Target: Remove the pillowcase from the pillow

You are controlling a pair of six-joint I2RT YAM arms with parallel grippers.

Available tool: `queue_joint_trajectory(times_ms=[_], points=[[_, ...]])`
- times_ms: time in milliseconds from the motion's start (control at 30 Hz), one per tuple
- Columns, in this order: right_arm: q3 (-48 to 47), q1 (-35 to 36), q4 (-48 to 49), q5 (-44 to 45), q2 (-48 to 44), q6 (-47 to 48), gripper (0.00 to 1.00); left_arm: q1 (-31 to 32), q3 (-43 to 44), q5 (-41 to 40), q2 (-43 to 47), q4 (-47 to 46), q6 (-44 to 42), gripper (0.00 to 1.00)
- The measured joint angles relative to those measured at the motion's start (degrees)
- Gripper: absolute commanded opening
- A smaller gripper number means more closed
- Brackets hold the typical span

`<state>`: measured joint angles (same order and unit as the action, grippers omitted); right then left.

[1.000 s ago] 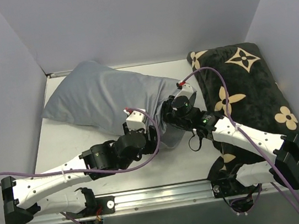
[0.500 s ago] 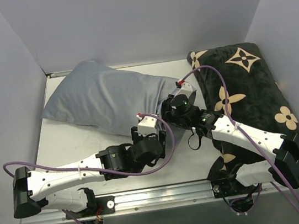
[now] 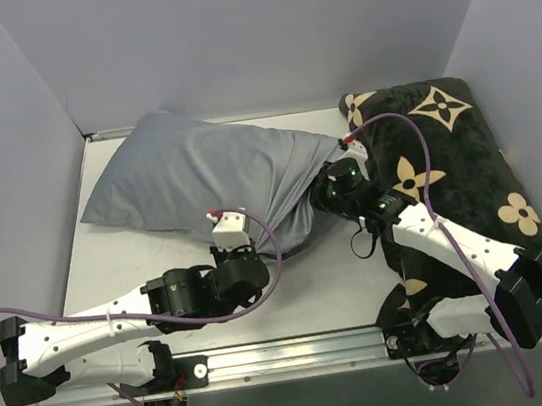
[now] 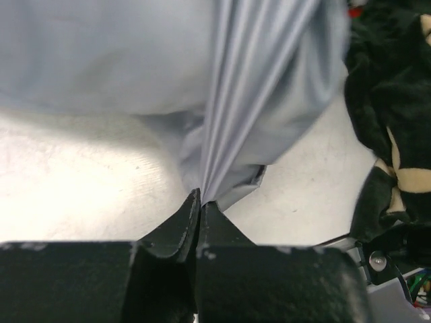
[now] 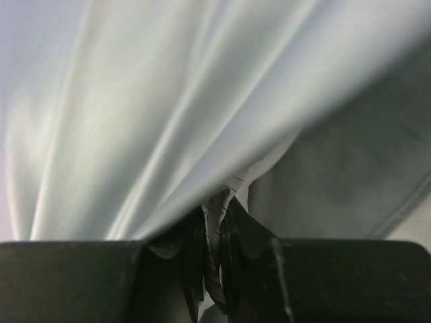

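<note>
Pillowcase [image 3: 197, 178] on table [image 3: 108, 261], left-rear; cushion [image 3: 457, 162] right (just beside it), reaching near edge.

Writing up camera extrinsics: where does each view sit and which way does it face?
Top external: above and behind the bases, looking down on the table; both arms, left hand and right hand at the pillowcase.
Left wrist: looks along its shut fingers at pinched pillowcase.
Right wrist: close-up, fingers shut on white pillow fabric.
Shared: top and left wrist both show the black flower cushion.

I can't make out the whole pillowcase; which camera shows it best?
The top view: the entire pillowcase is visible. The left wrist shows only its pinched, bunched end; the right wrist, only a blurry close-up of its fabric.
</note>
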<state>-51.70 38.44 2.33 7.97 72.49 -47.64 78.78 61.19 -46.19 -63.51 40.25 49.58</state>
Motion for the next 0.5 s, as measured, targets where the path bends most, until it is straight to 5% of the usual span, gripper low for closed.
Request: queue_joint_trajectory(times_ms=[200,500], points=[[3.1,-7.9,-1.5,-6.9,-4.1,-0.6,0.00,-4.3,-1.7,-3.0,1.7,8.9,10.3,0.00],[6.7,-12.4,-3.1,-15.8,-13.0,-1.9,0.00,-32.0,-6.7,3.8,6.7,0.6,6.5,0.00]])
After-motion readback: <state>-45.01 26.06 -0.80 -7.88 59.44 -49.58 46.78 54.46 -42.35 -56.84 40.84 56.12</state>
